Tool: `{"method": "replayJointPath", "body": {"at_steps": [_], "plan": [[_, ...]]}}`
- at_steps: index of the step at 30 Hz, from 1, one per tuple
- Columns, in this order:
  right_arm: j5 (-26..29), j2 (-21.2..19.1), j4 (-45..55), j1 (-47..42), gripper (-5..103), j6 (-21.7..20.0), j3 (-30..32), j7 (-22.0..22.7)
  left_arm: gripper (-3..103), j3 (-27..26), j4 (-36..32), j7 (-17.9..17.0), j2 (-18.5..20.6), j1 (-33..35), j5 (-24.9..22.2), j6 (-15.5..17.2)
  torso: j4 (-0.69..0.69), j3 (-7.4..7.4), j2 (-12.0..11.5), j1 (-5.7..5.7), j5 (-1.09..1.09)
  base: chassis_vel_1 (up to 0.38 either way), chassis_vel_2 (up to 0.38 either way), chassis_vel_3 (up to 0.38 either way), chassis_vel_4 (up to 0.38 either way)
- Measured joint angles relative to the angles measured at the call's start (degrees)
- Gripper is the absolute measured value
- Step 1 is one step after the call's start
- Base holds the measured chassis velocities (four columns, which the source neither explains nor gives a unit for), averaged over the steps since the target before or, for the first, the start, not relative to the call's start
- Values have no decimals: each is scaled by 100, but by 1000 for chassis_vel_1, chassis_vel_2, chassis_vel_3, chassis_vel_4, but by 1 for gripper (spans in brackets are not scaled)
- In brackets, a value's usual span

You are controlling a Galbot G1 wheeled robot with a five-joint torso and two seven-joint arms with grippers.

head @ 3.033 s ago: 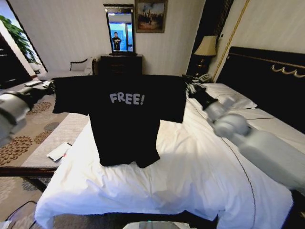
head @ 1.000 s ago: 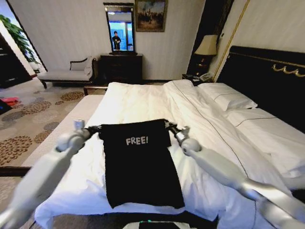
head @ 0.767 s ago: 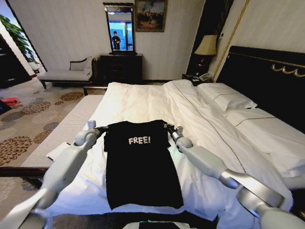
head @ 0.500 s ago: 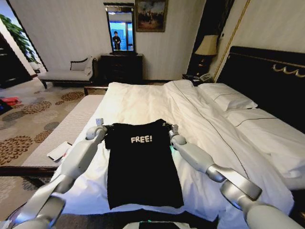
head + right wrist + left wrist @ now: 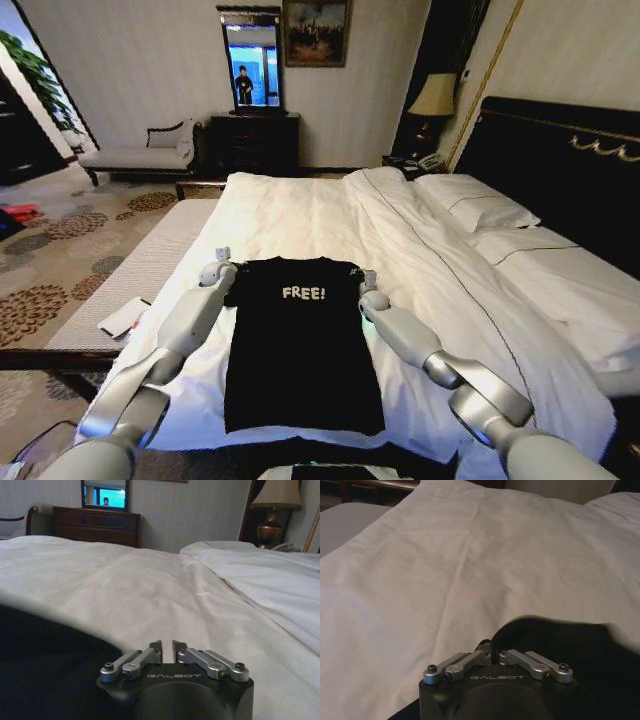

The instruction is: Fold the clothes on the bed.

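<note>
Head view: the black T-shirt (image 5: 302,345) lies flat on the white duvet of the bed (image 5: 300,215), near the foot end, its white "FREE!" lettering facing up and its hem reaching almost to the mattress edge closest to the robot. The left sleeve is visible at its side, but the shirt mostly reads as 1 long dark rectangle. The left gripper (image 5: 226,270) sits at the shirt's left shoulder corner and the right gripper (image 5: 364,284) at its right shoulder corner, both arms stretched forward low over the duvet. From here the fingers are too small to judge. White pillows (image 5: 478,205) rest against the dark headboard (image 5: 560,170) on the right, and a pale bench (image 5: 135,155) stands by the far wall.

Left wrist view: the left gripper (image 5: 491,651) is close above the duvet, its fingertips drawn together with dark cloth of the T-shirt (image 5: 570,655) bunched right at them; the jaws look closed on that edge of fabric.

Right wrist view: the right gripper (image 5: 167,648) hangs just over the duvet with its 2 fingertips nearly touching, only a thin slit between them. The T-shirt (image 5: 50,655) lies beside the gripper, and I cannot tell whether any cloth is caught in the narrow gap. A lamp (image 5: 274,510) stands beyond the bed.
</note>
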Motion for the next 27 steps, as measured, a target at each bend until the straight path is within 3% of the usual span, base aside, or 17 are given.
{"method": "replayJointPath", "body": {"at_steps": [3, 4, 6, 7, 8, 9, 10, 12, 13, 17, 18, 20, 21, 22, 24, 26, 27], "plan": [[36, -41, 202, 15, 25, 249, 32, -194, 0, 24, -187, 42, 139, 0, -79, -126, 1, 0, 0, 0, 0, 0, 0, 0, 0], [48, -48, 313, 48, 30, 417, 100, -298, 10, 23, -353, 80, 247, 3, -140, -208, 3, 0, 0, 0, 0, 0, 0, 0, 0], [72, -51, 404, 82, 35, 515, 160, -333, 10, 8, -509, 82, 347, 21, -206, -259, 3, -1, 0, 0, -1, 0, 0, 0, 0], [96, -56, 463, 104, 35, 565, 202, -345, 15, -7, -618, 83, 414, 38, -260, -277, 4, -1, 0, 0, 0, 0, 0, 0, 0], [122, -62, 511, 123, 41, 602, 237, -350, 15, -18, -700, 86, 462, 56, -303, -285, 4, -1, 0, -1, 1, 0, 0, 0, 0], [247, -108, 690, 189, 52, 714, 422, -344, 26, -125, -1169, 77, 689, 178, -552, -290, 7, -1, 0, 0, 0, 0, 0, 0, 0], [247, -108, 690, 189, 52, 714, 422, -344, 26, -125, -1169, 77, 689, 178, -552, -290, 7, -1, 0, 0, 0, 0, 0, 0, 0], [623, -384, 1056, 203, 57, 723, 699, -211, 37, -455, -2027, -46, 1038, 419, -957, -207, 7, -1, 0, 0, 0, 0, 0, 0, 0], [623, -384, 1056, 203, 57, 723, 699, -211, 37, -455, -2027, -46, 1038, 419, -957, -207, 7, -1, 0, 0, 0, 0, 0, 0, 0], [1365, -1294, 2054, -239, 79, 426, 949, 108, 54, -1320, -3400, -397, 1670, 968, -1724, 0, -6, -1, 0, 0, -1, 0, 0, 0, 0], [1365, -1294, 2054, -239, 79, 426, 949, 108, 54, -1320, -3400, -397, 1670, 968, -1724, 0, -6, -1, 0, 0, -1, 0, 0, 0, 0], [1751, -1543, 2520, -485, 84, 162, 970, 323, 65, -1897, -4178, -547, 2014, 1367, -2192, 105, -9, -2, 1, -1, 0, 0, 0, 0, 0], [2015, -1603, 2750, -609, 94, -52, 971, 430, 70, -2329, -4768, -639, 2263, 1682, -2582, 184, 2, -2, 1, -2, 2, 0, 0, 0, 0], [2213, -1619, 2920, -717, 94, -240, 1002, 520, 76, -2593, -5118, -701, 2387, 1859, -2824, 228, 8, -3, 2, -3, 4, 0, 0, 0, 0], [2333, -1623, 3009, -790, 98, -348, 1036, 577, 76, -2736, -5282, -737, 2442, 1941, -2956, 252, 10, -3, 2, -3, 3, 0, 0, 0, 0], [2847, -1606, 3291, -1116, 100, -796, 1190, 845, 86, -3237, -5779, -879, 2595, 2163, -3435, 339, 10, -3, 2, -3, -3, 0, 0, 0, 0], [2847, -1606, 3291, -1116, 100, -796, 1190, 845, 86, -3237, -5779, -879, 2595, 2163, -3435, 339, 10, -3, 2, -3, -3, 0, 0, 0, 0]]}}
